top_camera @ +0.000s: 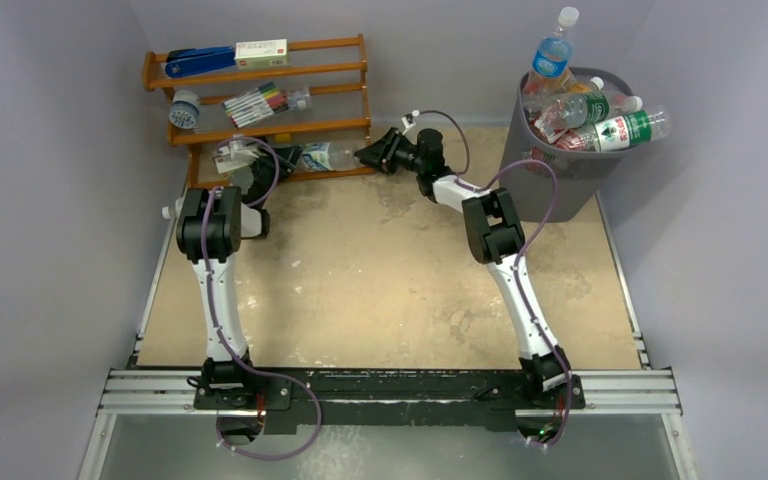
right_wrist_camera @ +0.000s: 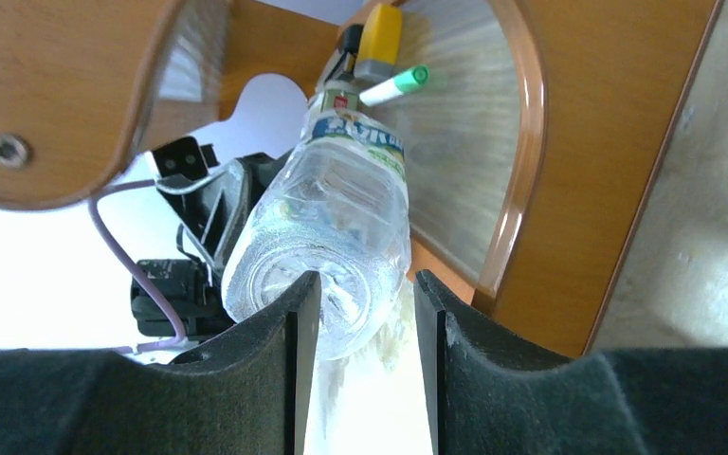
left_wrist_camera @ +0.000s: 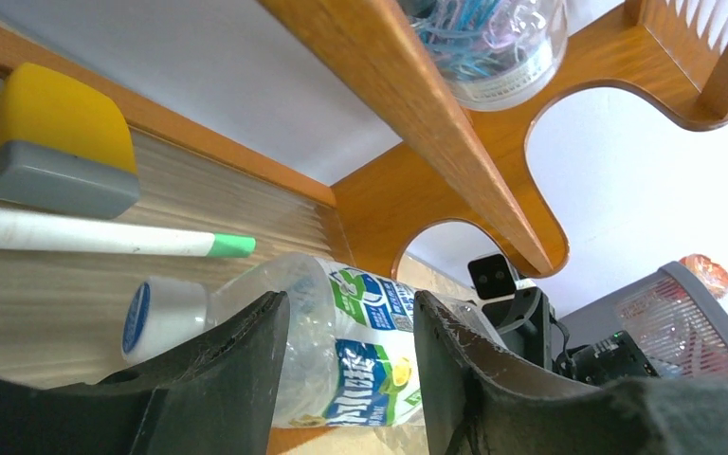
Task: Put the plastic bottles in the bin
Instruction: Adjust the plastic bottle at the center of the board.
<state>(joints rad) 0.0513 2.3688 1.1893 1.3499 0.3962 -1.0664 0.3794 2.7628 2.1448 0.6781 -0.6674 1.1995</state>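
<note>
A clear plastic bottle (top_camera: 325, 156) with a green-and-blue label lies on its side on the bottom shelf of the wooden rack. In the left wrist view the bottle (left_wrist_camera: 370, 360) lies across the gap of my open left gripper (left_wrist_camera: 349, 303), just beyond the fingertips, white cap to the left. My left gripper (top_camera: 260, 168) sits at the bottle's cap end. My right gripper (top_camera: 363, 156) is at the base end. In the right wrist view its jaws (right_wrist_camera: 368, 280) stand apart with the bottle's base (right_wrist_camera: 341, 218) just ahead of the tips. The grey bin (top_camera: 560, 175) at the back right holds several bottles (top_camera: 600, 118).
The brown wooden rack (top_camera: 300, 125) stands at the back left with markers (top_camera: 260, 102), a blue stapler (top_camera: 200, 61) and a jar of clips (top_camera: 185, 108). A yellow-and-grey block (left_wrist_camera: 57, 142) and a green-capped marker (left_wrist_camera: 104, 235) lie on the bottom shelf behind the bottle. Walls close in at the back.
</note>
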